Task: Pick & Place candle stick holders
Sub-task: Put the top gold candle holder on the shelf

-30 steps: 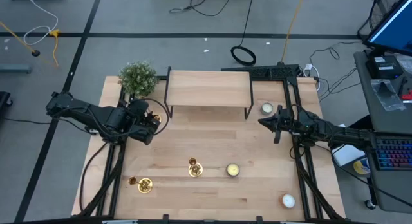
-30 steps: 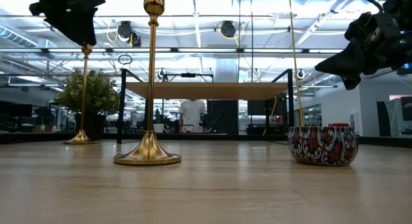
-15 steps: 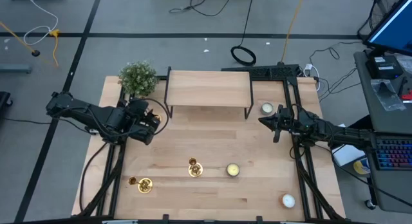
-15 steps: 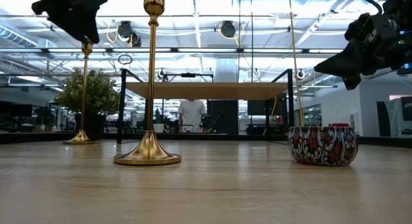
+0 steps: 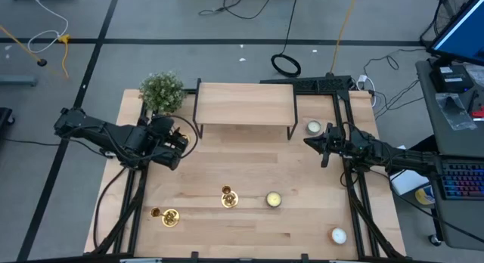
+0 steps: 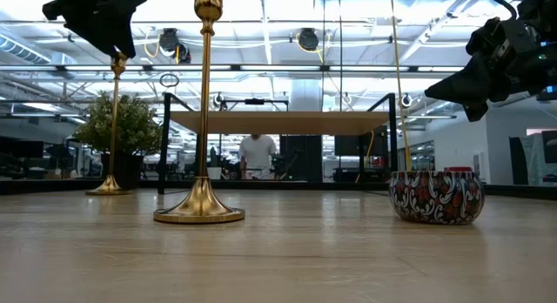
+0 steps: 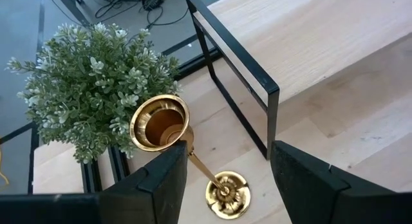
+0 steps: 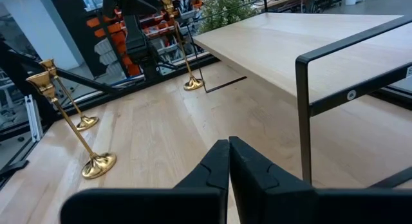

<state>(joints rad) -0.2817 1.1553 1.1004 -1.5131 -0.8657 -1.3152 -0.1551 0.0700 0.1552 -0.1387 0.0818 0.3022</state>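
Three gold candle stick holders stand upright on their round bases on the wooden table. One (image 7: 161, 123) stands by the plant at the far left, its base (image 7: 226, 194) on the table. My left gripper (image 7: 225, 147) hovers open just above its top cup (image 6: 116, 68), and the stem runs beside one finger (image 7: 168, 169); whether they touch, I cannot tell. The two others (image 5: 229, 196) (image 5: 168, 216) stand near the front. My right gripper (image 8: 228, 161) waits shut and level at the right (image 5: 310, 142), clear of everything.
A wooden riser shelf on a black frame (image 5: 246, 104) stands at the far middle, a potted plant (image 5: 162, 91) at the far left. A patterned candle tin (image 6: 435, 197) sits near the front, with white candles (image 5: 313, 128) (image 5: 338, 235) at the right. A person stands beyond the table.
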